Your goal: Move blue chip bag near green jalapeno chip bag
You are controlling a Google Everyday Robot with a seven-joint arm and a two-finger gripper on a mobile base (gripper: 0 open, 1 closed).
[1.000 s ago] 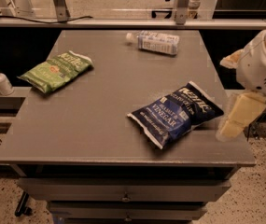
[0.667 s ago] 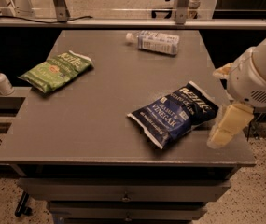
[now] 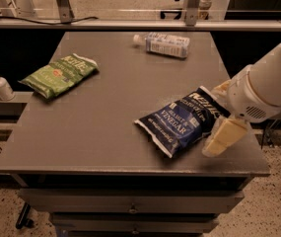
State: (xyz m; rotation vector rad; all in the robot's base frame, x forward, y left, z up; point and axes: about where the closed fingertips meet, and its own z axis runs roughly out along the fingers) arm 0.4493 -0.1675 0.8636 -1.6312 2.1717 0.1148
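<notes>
near front right of table [image 3: 105, 147]: gripper [image 3: 214, 121], fingers [image 3: 225, 136] spread apart, straddling right end of blue chip bag [image 3: 177, 125], not yet clamped on it. lies flat and diagonal, close to front edge. risk if closed on crinkly sealed end only: thin, slippery hold, likely slip-out mid-carry or drag off near edge. farther back and left, well apart: green jalapeno chip bag [image 3: 58, 75], flat near left edge. risk on overshoot at placement: shoved off that side. beyond left edge, off table: pump bottle [image 3: 1, 84]. farthest: plastic bottle [image 3: 162, 44] on its side, outside direct path between bags.
</notes>
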